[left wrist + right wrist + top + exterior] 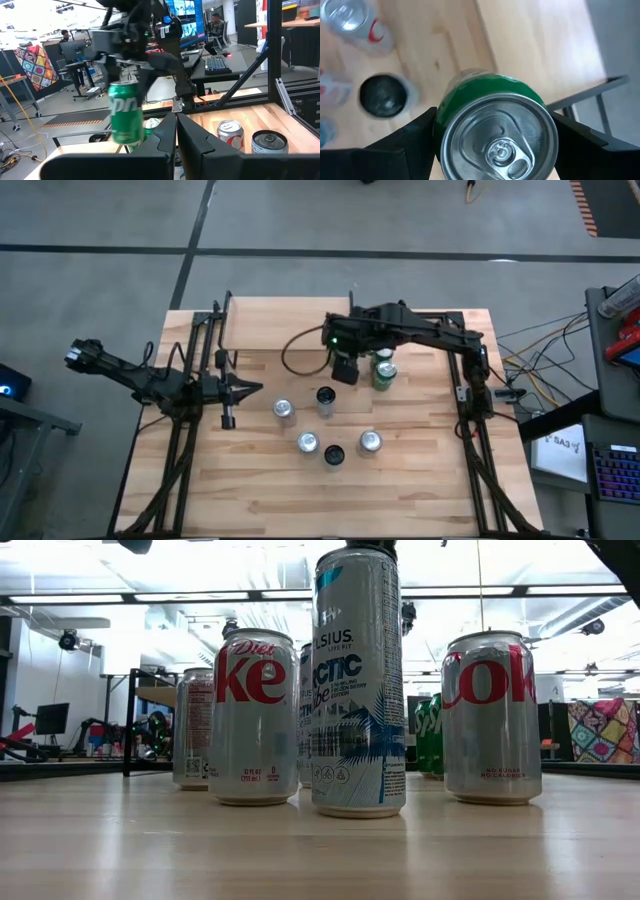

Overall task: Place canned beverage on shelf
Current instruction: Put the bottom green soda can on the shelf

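Observation:
A green can (125, 116) hangs in the air above the table with my right gripper (495, 142) shut on it. The green cans (385, 374) right of the table's middle are others, standing on the table. The shelf (275, 325), a light-wood plank on black legs, stands at the table's far left. My left gripper (245, 388) is shut on nothing at the table's left side, pointing level toward the cans. My right gripper pinches the green can between its two fingers, one on each side of the can's wall (440, 125) near its top. The fingers (415, 137) come slanting down from above. In the left wrist view the can is lifted clear of the table, about upright.
Several cans stand near the table's middle: two silver ones (284, 410) (370, 442), a black-topped one (325, 397), and others toward the near edge (308, 443). Two other green cans stand behind them. Black frame posts (465, 395) line the table's sides.

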Controlling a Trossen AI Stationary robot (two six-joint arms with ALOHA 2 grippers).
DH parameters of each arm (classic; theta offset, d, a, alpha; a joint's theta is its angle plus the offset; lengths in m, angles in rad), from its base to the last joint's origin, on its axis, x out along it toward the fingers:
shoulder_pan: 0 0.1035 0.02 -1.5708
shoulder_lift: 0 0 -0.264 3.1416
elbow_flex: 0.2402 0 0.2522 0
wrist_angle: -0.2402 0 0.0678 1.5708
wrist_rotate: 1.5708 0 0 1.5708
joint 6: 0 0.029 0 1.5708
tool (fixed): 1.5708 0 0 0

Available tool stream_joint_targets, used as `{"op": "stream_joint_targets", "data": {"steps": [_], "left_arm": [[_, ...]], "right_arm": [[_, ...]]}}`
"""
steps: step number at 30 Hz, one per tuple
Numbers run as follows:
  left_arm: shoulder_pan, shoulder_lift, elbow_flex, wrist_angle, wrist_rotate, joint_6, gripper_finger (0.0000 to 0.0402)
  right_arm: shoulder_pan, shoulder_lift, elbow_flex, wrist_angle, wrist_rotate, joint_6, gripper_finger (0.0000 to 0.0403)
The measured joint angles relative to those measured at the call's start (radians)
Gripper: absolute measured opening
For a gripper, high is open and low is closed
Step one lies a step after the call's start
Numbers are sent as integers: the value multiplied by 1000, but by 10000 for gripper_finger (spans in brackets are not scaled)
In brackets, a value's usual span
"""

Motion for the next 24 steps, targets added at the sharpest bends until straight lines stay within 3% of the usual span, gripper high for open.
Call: {"op": "stream_joint_targets", "data": {"steps": [24], "left_arm": [[0,-1,0,11,0,3,0]], "right_arm": [[-126,61,36,114,-3,-147,294]]}}
